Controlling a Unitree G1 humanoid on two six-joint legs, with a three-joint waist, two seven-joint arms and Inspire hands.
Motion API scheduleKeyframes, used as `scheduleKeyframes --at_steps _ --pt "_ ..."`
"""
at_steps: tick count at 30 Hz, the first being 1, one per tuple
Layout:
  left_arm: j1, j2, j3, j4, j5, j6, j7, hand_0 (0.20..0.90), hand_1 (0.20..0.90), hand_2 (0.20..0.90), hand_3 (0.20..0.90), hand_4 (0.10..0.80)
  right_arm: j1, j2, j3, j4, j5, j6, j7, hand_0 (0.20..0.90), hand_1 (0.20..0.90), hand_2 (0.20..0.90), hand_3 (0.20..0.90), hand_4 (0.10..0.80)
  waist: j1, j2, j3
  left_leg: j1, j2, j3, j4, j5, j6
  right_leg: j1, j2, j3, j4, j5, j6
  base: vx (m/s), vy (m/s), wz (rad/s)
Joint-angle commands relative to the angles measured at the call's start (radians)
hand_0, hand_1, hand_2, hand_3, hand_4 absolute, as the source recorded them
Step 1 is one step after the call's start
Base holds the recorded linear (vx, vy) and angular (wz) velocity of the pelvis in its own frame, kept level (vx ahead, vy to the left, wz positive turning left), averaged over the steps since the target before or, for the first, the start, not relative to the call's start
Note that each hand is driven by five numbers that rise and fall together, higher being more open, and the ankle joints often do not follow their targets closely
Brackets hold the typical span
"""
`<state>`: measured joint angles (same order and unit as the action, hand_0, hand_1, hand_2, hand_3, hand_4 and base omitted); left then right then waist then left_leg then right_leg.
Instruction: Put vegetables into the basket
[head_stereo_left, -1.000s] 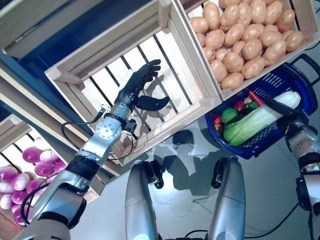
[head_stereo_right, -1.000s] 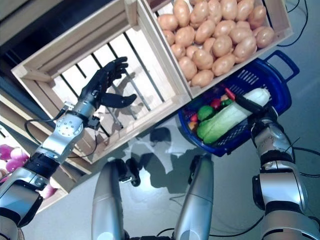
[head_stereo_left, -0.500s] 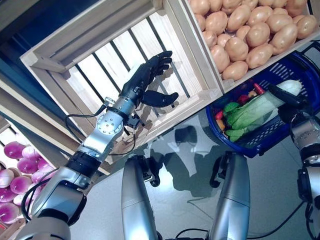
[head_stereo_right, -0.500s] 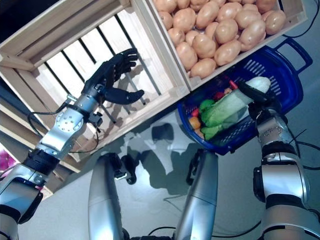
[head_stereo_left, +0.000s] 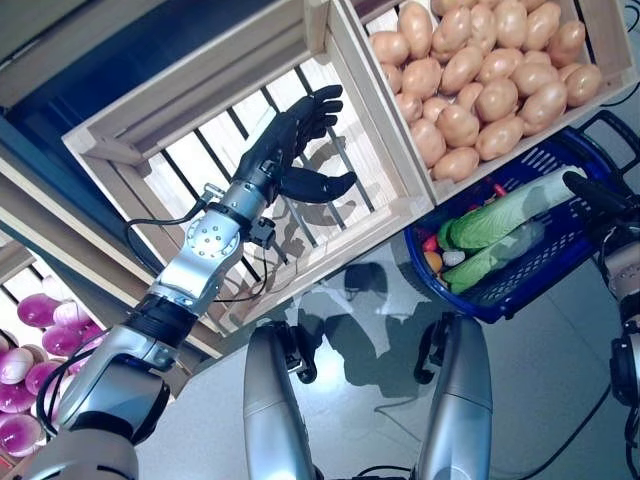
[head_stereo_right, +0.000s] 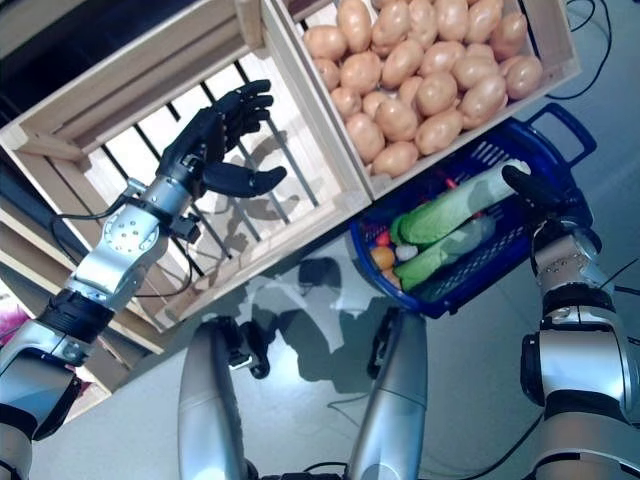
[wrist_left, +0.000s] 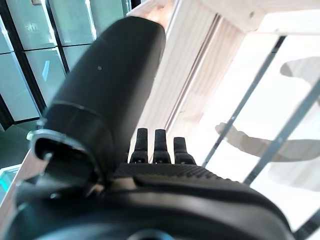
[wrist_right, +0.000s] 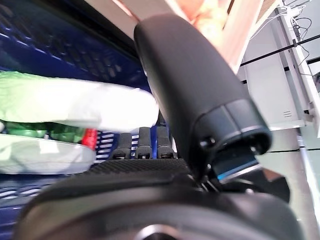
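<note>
A: Head camera, left eye first. The dark left hand (head_stereo_left: 290, 160) hangs over the slatted floor of the pale wooden crate (head_stereo_left: 180, 110), fingers spread and fairly straight, thumb jutting sideways, holding nothing.

B: And next door, the second wooden crate (head_stereo_left: 612, 40) is heaped with tan potatoes (head_stereo_left: 480, 70). Just below its front edge sits the blue plastic mesh basket (head_stereo_left: 560, 285) on the grey floor.

A: Inside it, two long pale-green leafy cabbages (head_stereo_left: 505, 215) lie side by side, with small red, orange and green vegetables (head_stereo_left: 432, 258) packed at the end nearer the robot's left. Purple onions (head_stereo_left: 25, 360) show in a lower bin at the far left edge.

B: Right eye, same scene: the dark right hand (head_stereo_right: 535, 190) sits at the basket's far end, at the white tip of the upper cabbage. Touching or apart, I cannot tell from here.

A: Left wrist camera: thumb (wrist_left: 107, 95) standing tall, fingertips (wrist_left: 160, 145) straight in a row, bare white slats past them.

B: Right wrist camera: fingers (wrist_right: 140, 142) in a straight row, thumb (wrist_right: 190, 80) raised clear, nothing pinched. The cabbage tip lies just past the fingertips, over blue mesh.
</note>
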<state>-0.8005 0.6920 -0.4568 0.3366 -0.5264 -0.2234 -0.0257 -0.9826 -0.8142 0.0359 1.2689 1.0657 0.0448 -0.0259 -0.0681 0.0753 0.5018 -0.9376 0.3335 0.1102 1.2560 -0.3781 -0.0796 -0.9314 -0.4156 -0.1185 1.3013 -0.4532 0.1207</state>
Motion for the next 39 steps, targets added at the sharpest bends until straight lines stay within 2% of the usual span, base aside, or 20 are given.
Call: scheduleKeyframes --at_steps 1,5,6,7,8,9,12,16,20,23,26,28,30,33,36,39 --pt "-0.026 0.018 0.027 -0.003 -0.063 -0.101 0.031 0.9 0.9 0.9 0.9 0.8 0.059 -0.016 -0.046 0.025 -0.079 -0.074 -0.108 0.9 0.9 0.9 0.9 0.8 0.019 -0.029 -0.175 0.125 0.035 0.004 -0.121 -0.049 -0.036 0.074 -0.001 0.021 -0.199 0.146 -0.003 0.034 0.04 -0.06" --pt "-0.009 0.003 0.013 0.017 -0.048 -0.092 0.063 0.9 0.9 0.9 0.9 0.8 0.078 -0.004 -0.046 -0.003 -0.126 -0.113 -0.202 0.9 0.9 0.9 0.9 0.8 0.025 -0.039 -0.186 0.213 0.023 0.023 -0.255 0.004 -0.034 0.157 0.012 0.001 -0.306 0.19 -0.001 0.004 0.04 -0.09" --pt "-0.002 -0.004 0.011 0.024 -0.044 -0.092 0.071 0.9 0.9 0.9 0.9 0.8 0.084 -0.001 -0.047 -0.012 -0.136 -0.116 -0.219 0.9 0.9 0.9 0.9 0.8 0.025 -0.044 -0.188 0.229 0.02 0.036 -0.304 0.05 -0.024 0.176 0.016 -0.011 -0.352 0.228 -0.013 0.019 0.02 -0.05" --pt "0.002 -0.007 0.01 0.028 -0.044 -0.091 0.075 0.9 0.9 0.9 0.9 0.8 0.087 0.0 -0.046 -0.015 -0.14 -0.118 -0.225 0.9 0.9 0.9 0.9 0.8 0.027 -0.044 -0.191 0.247 0.018 0.033 -0.309 0.031 -0.032 0.193 0.019 -0.009 -0.352 0.21 -0.003 0.017 0.028 -0.08" --pt "0.011 -0.018 0.011 0.035 -0.044 -0.086 0.085 0.9 0.9 0.9 0.9 0.8 0.096 0.006 -0.048 -0.026 -0.152 -0.126 -0.242 0.9 0.9 0.9 0.9 0.8 0.028 -0.048 -0.191 0.279 0.015 0.041 -0.346 0.045 -0.032 0.227 0.023 -0.016 -0.384 0.218 -0.003 0.026 0.04 -0.1" --pt "0.022 -0.036 0.017 0.052 -0.042 -0.078 0.098 0.9 0.9 0.9 0.9 0.8 0.118 0.024 -0.055 -0.043 -0.161 -0.148 -0.239 0.9 0.9 0.9 0.9 0.8 0.029 -0.055 -0.197 0.318 0.007 0.061 -0.424 0.102 -0.018 0.271 0.029 -0.041 -0.457 0.265 -0.015 -0.033 0.036 -0.11" --pt "0.048 -0.055 0.032 0.063 -0.045 -0.072 0.097 0.9 0.9 0.9 0.9 0.8 0.16 0.056 -0.065 -0.083 -0.164 -0.18 -0.242 0.9 0.9 0.9 0.9 0.8 0.032 -0.065 -0.211 0.392 -0.006 0.08 -0.519 0.146 -0.014 0.354 0.043 -0.062 -0.55 0.295 -0.014 0.026 0.017 -0.05" --pt "0.118 -0.121 0.047 0.088 -0.003 -0.042 0.092 0.9 0.9 0.9 0.9 0.8 0.25 0.153 -0.069 -0.154 -0.15 -0.215 -0.228 0.9 0.9 0.9 0.9 0.8 0.035 -0.076 -0.261 0.539 -0.025 0.133 -0.702 0.231 -0.018 0.522 0.092 -0.104 -0.754 0.35 -0.009 0.161 -0.034 0.0" --pt "0.234 -0.182 0.052 0.086 0.043 0.011 0.058 0.9 0.9 0.9 0.9 0.8 0.381 0.268 -0.044 -0.252 -0.155 -0.22 -0.194 0.9 0.9 0.9 0.9 0.8 0.045 -0.087 -0.336 0.695 -0.072 0.166 -0.894 0.309 -0.023 0.703 0.155 -0.138 -0.971 0.405 -0.001 0.275 -0.042 0.01" --pt "0.338 -0.216 0.062 0.121 0.099 -0.009 0.032 0.9 0.9 0.9 0.9 0.8 0.503 0.362 -0.023 -0.342 -0.156 -0.242 -0.157 0.9 0.9 0.9 0.9 0.8 0.046 -0.088 -0.396 0.819 -0.1 0.185 -1.063 0.367 -0.024 0.824 0.202 -0.146 -1.116 0.439 0.013 0.288 0.013 -0.01" --pt "0.45 -0.253 0.072 0.137 0.168 -0.045 0.034 0.9 0.9 0.9 0.9 0.8 0.644 0.467 0.043 -0.447 -0.197 -0.244 -0.121 0.9 0.9 0.9 0.9 0.8 0.042 -0.086 -0.442 0.895 -0.113 0.197 -1.187 0.424 -0.025 0.89 0.221 -0.133 -1.214 0.482 0.02 0.203 0.042 -0.06" --pt "0.521 -0.275 0.091 0.146 0.19 -0.073 0.023 0.9 0.9 0.9 0.9 0.8 0.74 0.533 0.083 -0.491 -0.222 -0.27 -0.088 0.9 0.9 0.9 0.9 0.8 0.039 -0.084 -0.463 0.938 -0.123 0.199 -1.247 0.44 -0.027 0.925 0.23 -0.131 -1.276 0.511 0.024 0.164 0.048 -0.02" --pt "0.554 -0.29 0.097 0.159 0.2 -0.085 0.018 0.9 0.9 0.9 0.9 0.8 0.779 0.565 0.115 -0.514 -0.246 -0.267 -0.08 0.9 0.9 0.9 0.9 0.8 0.037 -0.08 -0.471 0.963 -0.129 0.205 -1.282 0.451 -0.03 0.944 0.235 -0.132 -1.308 0.523 0.028 0.112 0.034 -0.01" --pt "0.615 -0.326 0.106 0.204 0.21 -0.102 0.016 0.9 0.9 0.9 0.9 0.8 0.839 0.611 0.189 -0.578 -0.321 -0.229 -0.077 0.9 0.9 0.9 0.9 0.8 0.028 -0.072 -0.486 0.999 -0.139 0.211 -1.335 0.461 -0.033 0.978 0.246 -0.143 -1.366 0.544 0.031 0.084 0.038 0.04" --pt "0.639 -0.357 0.107 0.258 0.201 -0.109 0.008 0.9 0.9 0.9 0.9 0.8 0.861 0.633 0.238 -0.599 -0.373 -0.207 -0.055 0.9 0.9 0.9 0.9 0.8 0.021 -0.07 -0.49 1.004 -0.146 0.21 -1.343 0.456 -0.032 0.981 0.251 -0.145 -1.374 0.543 0.029 0.024 0.023 -0.03" --pt "0.653 -0.389 0.107 0.328 0.18 -0.136 -0.012 0.9 0.9 0.9 0.9 0.8 0.873 0.642 0.277 -0.593 -0.426 -0.221 -0.028 0.9 0.9 0.9 0.9 0.8 0.016 -0.069 -0.49 1.01 -0.154 0.206 -1.343 0.45 -0.028 0.985 0.254 -0.144 -1.38 0.541 0.027 0.0 0.0 0.0"
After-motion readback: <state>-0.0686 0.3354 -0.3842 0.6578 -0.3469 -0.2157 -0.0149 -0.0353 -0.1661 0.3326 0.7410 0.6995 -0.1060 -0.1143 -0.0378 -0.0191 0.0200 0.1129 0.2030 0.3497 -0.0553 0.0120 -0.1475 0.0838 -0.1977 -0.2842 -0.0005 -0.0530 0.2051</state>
